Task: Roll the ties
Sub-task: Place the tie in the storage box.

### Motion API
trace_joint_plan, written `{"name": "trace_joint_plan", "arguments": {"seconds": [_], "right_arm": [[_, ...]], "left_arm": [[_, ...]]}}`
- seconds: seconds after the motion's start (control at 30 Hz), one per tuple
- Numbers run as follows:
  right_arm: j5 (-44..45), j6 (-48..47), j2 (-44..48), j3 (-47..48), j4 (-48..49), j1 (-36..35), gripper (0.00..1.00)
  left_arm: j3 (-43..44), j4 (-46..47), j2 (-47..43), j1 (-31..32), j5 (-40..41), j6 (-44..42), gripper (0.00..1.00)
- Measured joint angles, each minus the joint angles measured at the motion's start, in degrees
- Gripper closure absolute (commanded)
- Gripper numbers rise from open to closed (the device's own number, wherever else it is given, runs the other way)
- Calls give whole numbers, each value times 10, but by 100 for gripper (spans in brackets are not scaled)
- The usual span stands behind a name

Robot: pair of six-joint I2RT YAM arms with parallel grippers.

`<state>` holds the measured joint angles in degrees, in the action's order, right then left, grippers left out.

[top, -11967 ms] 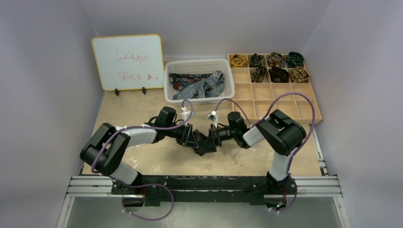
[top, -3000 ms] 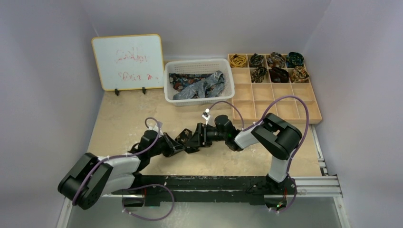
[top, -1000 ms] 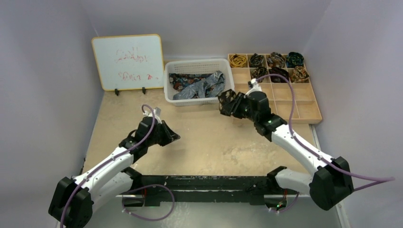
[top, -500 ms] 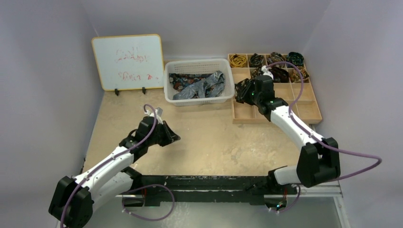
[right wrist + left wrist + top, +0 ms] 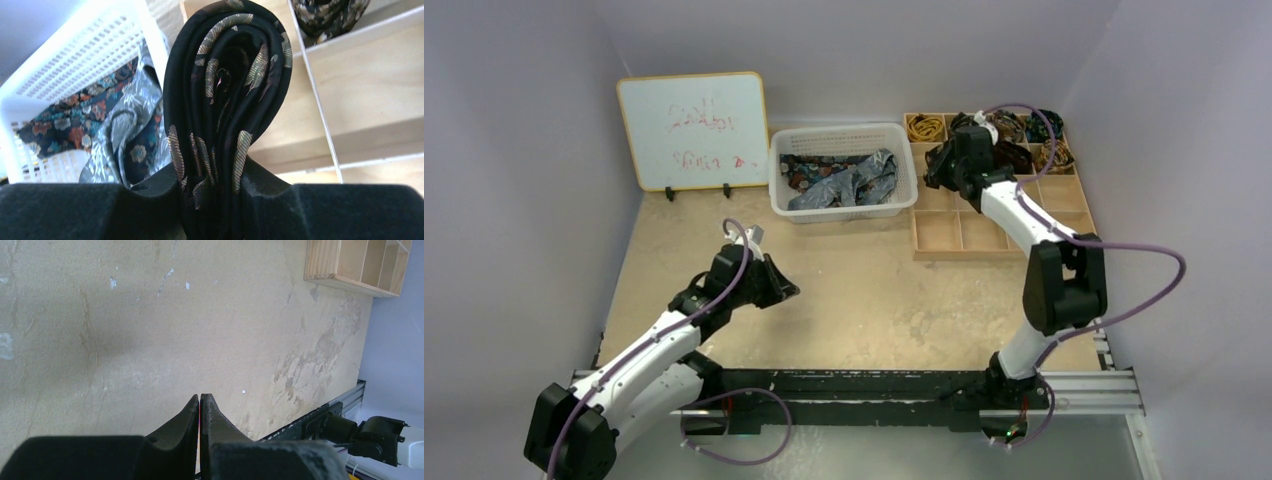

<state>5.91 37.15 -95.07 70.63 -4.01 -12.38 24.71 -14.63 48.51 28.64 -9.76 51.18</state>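
Rolled tie [image 5: 227, 100] gripped in right hand [image 5: 214, 186], at the table's 1 o'clock.
Tie: black with gold leaf motifs, wound into a tight upright coil, held above the left column of the wooden compartment tray [image 5: 984, 232], just beside the white basket [image 5: 841, 129]. Left hand [image 5: 200, 407] clenched, jaws meeting, over bare table [image 5: 874, 290] at 8 o'clock, with open surface around it, well apart from tray and basket.

The scuffed sandy worktop [image 5: 874, 290] carries a whiteboard [image 5: 692, 130] with faint red scribbles, propped upright at 11 o'clock. A white perforated basket [image 5: 842, 212] sits at 12 o'clock and a wooden compartment tray [image 5: 969, 232] at 1 o'clock. An aluminium rail [image 5: 1104, 392] spans 6 o'clock.
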Motion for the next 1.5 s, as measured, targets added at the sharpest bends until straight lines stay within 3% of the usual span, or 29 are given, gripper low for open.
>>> {"name": "trace_joint_plan", "arguments": {"seconds": [0.23,0.9,1.5], "right_arm": [[29,11,-108,111,-14,1,70],[126,88,-258,296,-86,-1,69],[183,121,-341,376,-159,-31,68]], "left_arm": [[26,-35,-10,0,21,-14,98],[29,-52,-4,0,30,-28,98],[29,-43,10,0,30,-39,98]]}}
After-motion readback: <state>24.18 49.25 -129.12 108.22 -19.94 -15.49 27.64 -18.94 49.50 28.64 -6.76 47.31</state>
